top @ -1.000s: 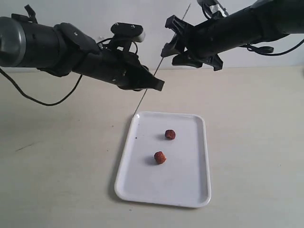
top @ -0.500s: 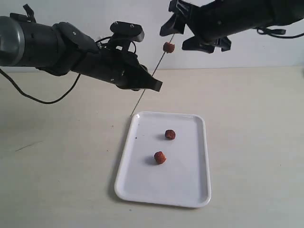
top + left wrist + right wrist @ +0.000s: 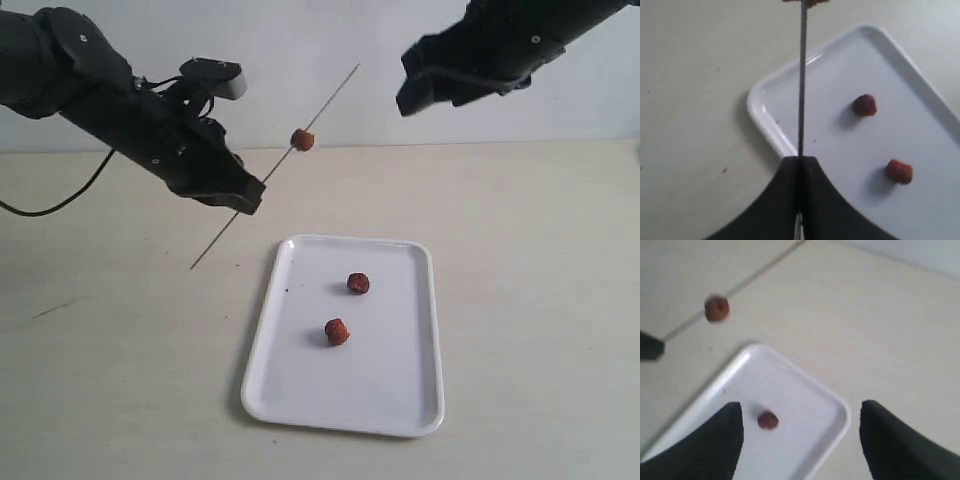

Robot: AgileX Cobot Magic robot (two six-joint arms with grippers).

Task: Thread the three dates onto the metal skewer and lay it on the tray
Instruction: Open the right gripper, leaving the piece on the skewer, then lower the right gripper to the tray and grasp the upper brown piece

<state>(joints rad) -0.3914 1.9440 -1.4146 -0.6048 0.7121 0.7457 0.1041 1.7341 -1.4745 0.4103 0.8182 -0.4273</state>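
Observation:
My left gripper (image 3: 248, 197) (image 3: 801, 160) is shut on the metal skewer (image 3: 274, 167) (image 3: 802, 80), which slants up and to the right above the table. One date (image 3: 302, 140) (image 3: 716, 308) sits threaded on the skewer, past the gripper. Two more dates lie on the white tray (image 3: 300, 390) (image 3: 770, 120) (image 3: 835, 412): one (image 3: 358, 283) (image 3: 864, 105) (image 3: 767, 420) toward the far end, the other (image 3: 337, 332) (image 3: 899, 171) near the middle. High at the right my right gripper (image 3: 425, 85) (image 3: 800, 427) is open and holds nothing, well clear of the skewer.
The tray rests on a pale beige tabletop (image 3: 540, 300). A white wall (image 3: 330, 40) stands behind it. A black cable (image 3: 60, 205) hangs from the left arm in a loop and runs out of view at the far left.
My right gripper let go of the date and drew back up to the right. The left arm swung left with the skewer, carrying the threaded date along and lower.

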